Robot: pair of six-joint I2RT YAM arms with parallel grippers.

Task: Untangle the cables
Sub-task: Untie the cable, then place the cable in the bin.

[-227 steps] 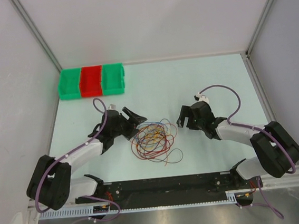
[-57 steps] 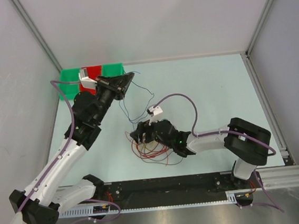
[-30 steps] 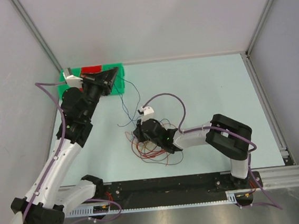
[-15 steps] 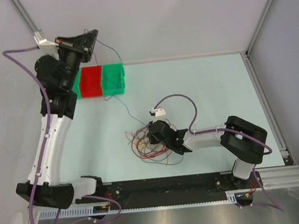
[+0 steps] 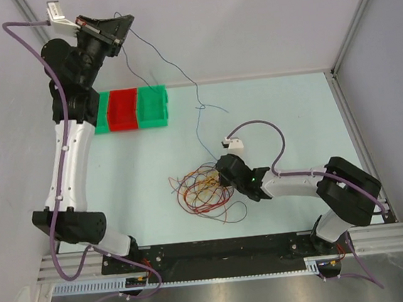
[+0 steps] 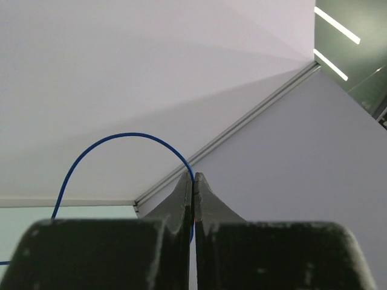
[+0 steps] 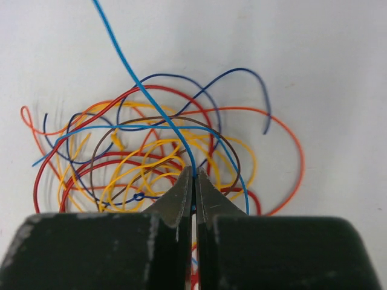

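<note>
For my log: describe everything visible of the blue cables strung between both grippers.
The blue cables are two thin, flexible wires, one dark blue and one light blue. The shut left gripper pinches the dark blue one high above the far-left corner, where it arcs away. It hangs in slack curves down to the light blue one, which runs on to the tangle on the table, crosses red, orange and yellow loops, and is pinched there by the shut right gripper.

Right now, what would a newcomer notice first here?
The left pincer, raised high at the far left corner, is shut on a dark blue cable that trails down towards the table. It meets a light blue cable, which the right pincer is shut on at the bright tangle near the middle.
</note>
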